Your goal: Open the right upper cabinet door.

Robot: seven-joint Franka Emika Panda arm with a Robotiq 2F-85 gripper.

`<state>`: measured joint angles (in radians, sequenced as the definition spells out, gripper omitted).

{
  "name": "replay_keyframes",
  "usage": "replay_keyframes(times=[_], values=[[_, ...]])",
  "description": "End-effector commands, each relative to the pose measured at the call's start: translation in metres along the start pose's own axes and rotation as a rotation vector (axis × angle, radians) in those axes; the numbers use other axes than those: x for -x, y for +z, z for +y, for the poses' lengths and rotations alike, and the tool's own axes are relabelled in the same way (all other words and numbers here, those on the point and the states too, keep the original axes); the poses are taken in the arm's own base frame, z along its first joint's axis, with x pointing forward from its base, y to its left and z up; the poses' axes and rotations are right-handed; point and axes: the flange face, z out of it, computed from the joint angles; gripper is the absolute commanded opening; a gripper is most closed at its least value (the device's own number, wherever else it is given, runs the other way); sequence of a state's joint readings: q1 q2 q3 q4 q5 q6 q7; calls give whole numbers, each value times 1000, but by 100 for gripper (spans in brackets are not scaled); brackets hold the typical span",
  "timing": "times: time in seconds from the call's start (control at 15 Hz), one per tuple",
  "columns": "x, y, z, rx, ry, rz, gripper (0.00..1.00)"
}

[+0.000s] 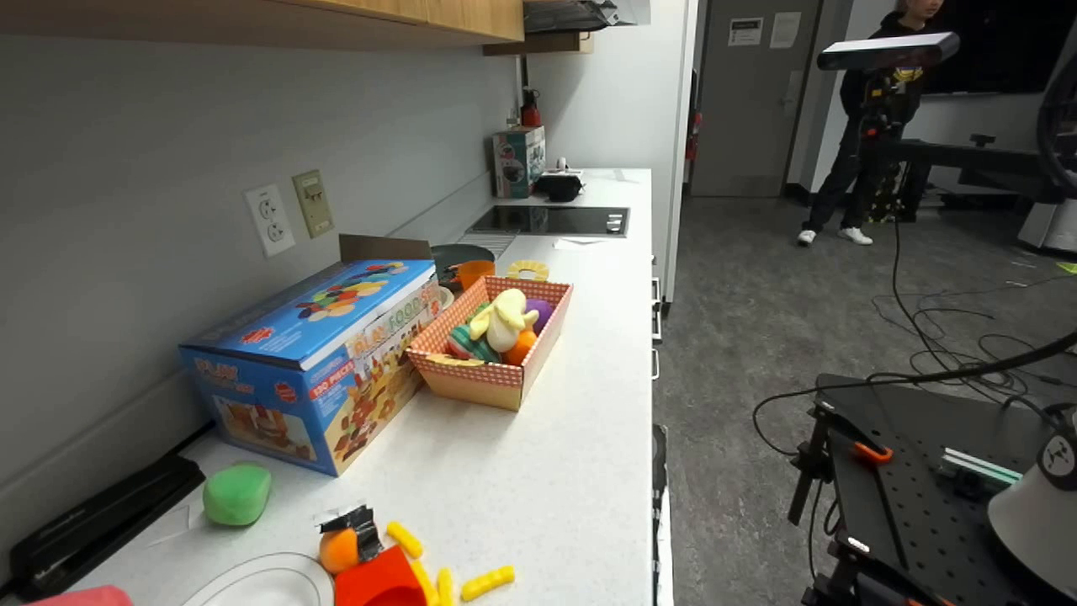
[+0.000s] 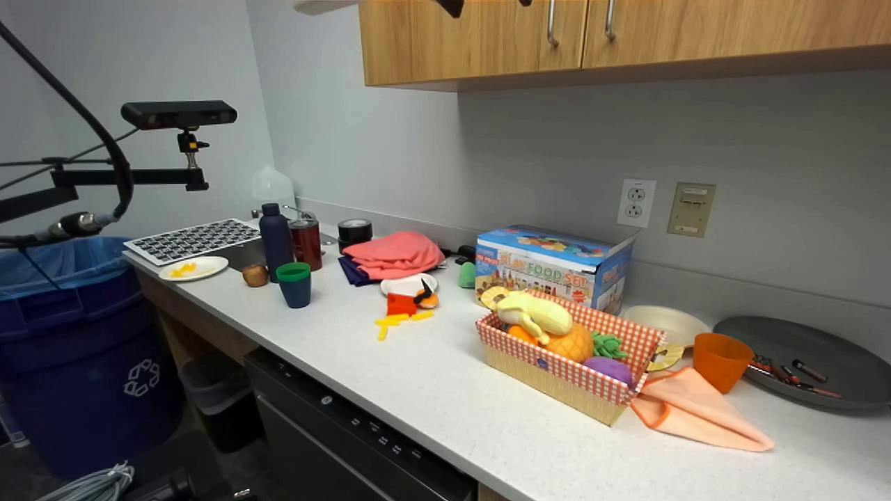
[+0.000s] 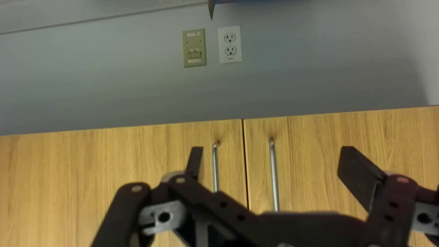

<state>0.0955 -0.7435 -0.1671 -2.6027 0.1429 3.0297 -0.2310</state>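
Note:
The right upper cabinet door [image 2: 738, 28] is a flat light-brown wooden panel with a vertical metal bar handle [image 2: 610, 19], closed flush beside the left door [image 2: 473, 42]. The wrist view stands upside down, so the right door [image 3: 103, 171] lies on its left, with its handle [image 3: 215, 164] just inside the left-hand finger. My gripper [image 3: 272, 164] is open and empty, its fingers spread wider than both handles; contact with the doors does not show. In an exterior view only dark bits of the gripper show at the top edge, in front of the left door.
The left door's handle [image 3: 273, 171] also lies between the fingers. Below the cabinet, a blue box [image 2: 557, 261], a basket of toy food [image 2: 557, 390], an orange cup [image 2: 720, 362] and a dark pan [image 2: 856, 369] stand on the white counter [image 2: 445, 403]. A camera on a stand [image 2: 179, 115] is at the left.

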Motion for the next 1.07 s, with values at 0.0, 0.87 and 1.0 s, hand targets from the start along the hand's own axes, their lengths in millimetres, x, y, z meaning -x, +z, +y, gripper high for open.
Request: replay_keyframes(times=[0.0, 0.87, 1.0], values=[[1, 3, -2, 8, 1, 35, 100], [-1, 4, 0, 33, -24, 40, 100], [-2, 4, 1, 37, -34, 50, 100]])
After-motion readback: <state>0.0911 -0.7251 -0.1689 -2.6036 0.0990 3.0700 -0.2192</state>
